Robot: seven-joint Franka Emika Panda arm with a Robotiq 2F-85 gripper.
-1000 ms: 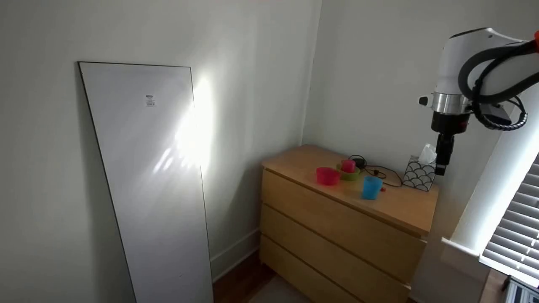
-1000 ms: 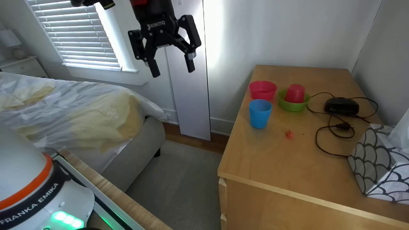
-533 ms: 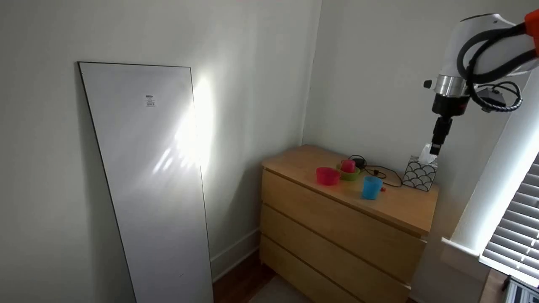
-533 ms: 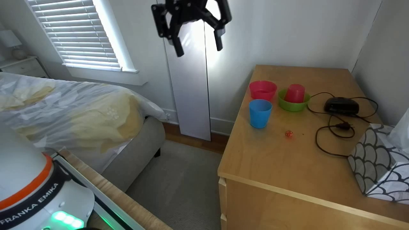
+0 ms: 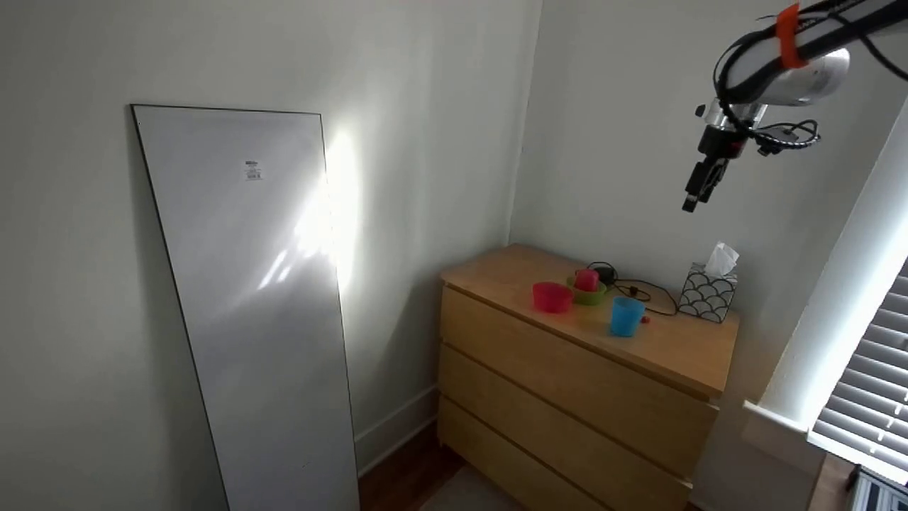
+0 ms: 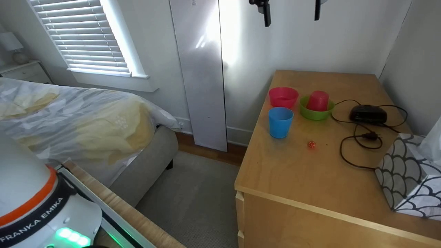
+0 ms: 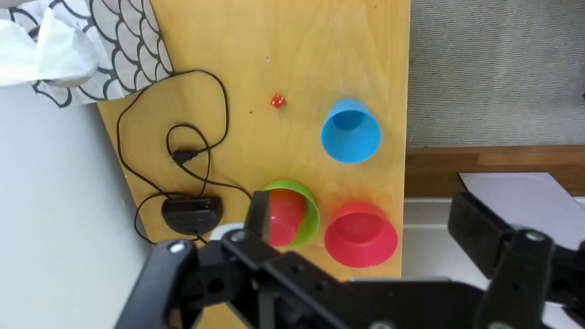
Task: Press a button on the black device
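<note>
The black device (image 6: 368, 114) sits on the wooden dresser top near the wall, with its cord looped around it. It also shows small in an exterior view (image 5: 605, 275) and at the lower left in the wrist view (image 7: 192, 214). Single buttons on it are too small to tell. My gripper (image 7: 363, 214) is open and empty, with its fingers wide apart. It hangs high above the dresser, well apart from the device, and in the wrist view the device lies left of the left finger. In both exterior views the gripper (image 5: 695, 199) (image 6: 292, 21) is up in the air.
On the dresser (image 6: 293, 172) stand a blue cup (image 6: 280, 122), a pink bowl (image 6: 283, 97) and a green bowl (image 6: 315, 114) holding a red cup (image 6: 318, 100). A red die (image 6: 311, 144), a loose black cord (image 6: 348, 160) and a patterned tissue box (image 6: 401, 175) lie nearby.
My gripper has moved across toward the dresser and upward, to the right and up in an exterior view. It stays open. The objects on the dresser have not moved.
</note>
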